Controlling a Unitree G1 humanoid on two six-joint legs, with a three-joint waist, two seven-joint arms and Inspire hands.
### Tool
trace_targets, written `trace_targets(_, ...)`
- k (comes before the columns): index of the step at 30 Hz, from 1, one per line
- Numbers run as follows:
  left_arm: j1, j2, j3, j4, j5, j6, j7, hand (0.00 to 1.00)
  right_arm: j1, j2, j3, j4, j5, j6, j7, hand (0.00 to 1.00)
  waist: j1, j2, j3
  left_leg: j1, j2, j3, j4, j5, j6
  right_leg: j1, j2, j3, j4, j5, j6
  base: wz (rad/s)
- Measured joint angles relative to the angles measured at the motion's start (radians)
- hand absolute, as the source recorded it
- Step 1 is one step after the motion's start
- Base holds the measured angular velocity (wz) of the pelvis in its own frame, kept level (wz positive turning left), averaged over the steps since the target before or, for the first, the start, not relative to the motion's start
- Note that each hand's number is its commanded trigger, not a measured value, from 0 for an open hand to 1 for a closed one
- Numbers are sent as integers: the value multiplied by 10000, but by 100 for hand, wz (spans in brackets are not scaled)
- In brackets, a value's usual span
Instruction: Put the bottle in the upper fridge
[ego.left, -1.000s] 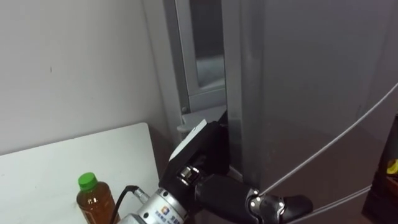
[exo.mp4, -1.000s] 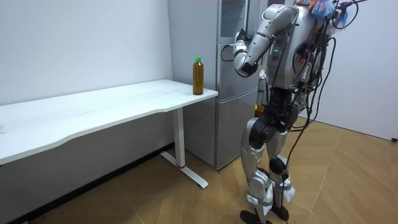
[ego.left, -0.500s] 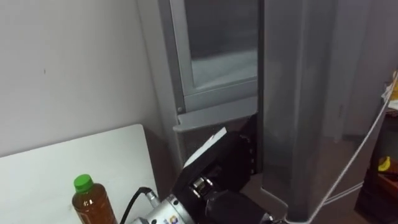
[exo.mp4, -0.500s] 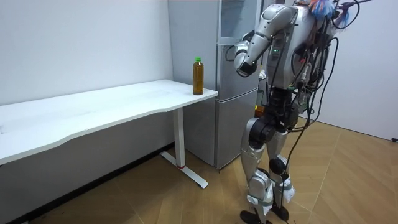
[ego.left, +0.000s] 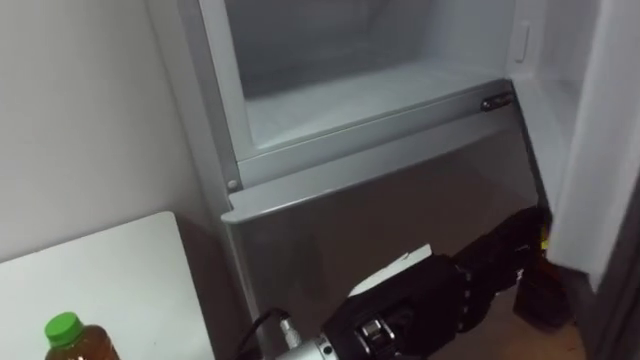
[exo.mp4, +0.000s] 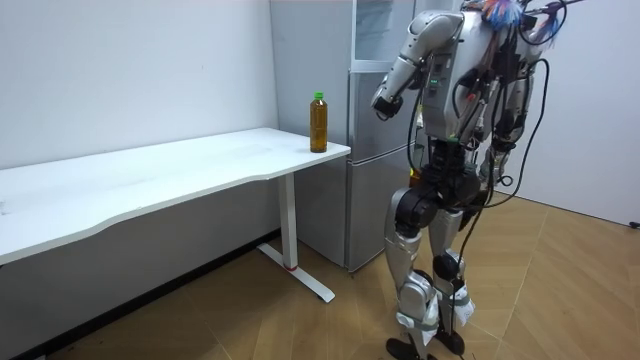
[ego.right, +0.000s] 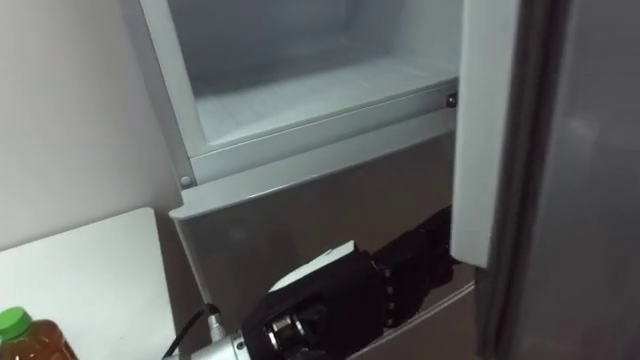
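While the upper fridge (ego.left: 370, 90) was seen open, the bottle (ego.left: 68, 338) was not yet taken from the table (ego.left: 110, 270) at near left, the left hand (ego.left: 440, 295) being held loose and empty.

Eye views dim, fridge (ego.left: 380, 60) interior palest, room view evenly bright, soft shadow beneath table (exo.mp4: 150, 180)

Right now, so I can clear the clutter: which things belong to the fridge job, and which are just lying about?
Belongs to the job: bottle, upper fridge compartment, its open door, left hand.
Just there: white table, lower fridge door, wall.
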Motion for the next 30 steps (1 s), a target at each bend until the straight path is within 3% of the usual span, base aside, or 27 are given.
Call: trace_targets(30, -35, 6, -406, 476, 119, 0, 189, 0, -42, -17, 107, 26, 0, -54, -387, 0, -86, 145, 92, 12, 18, 70, -25, -19, -31, -95, 45, 238, 5, 2, -4, -2)
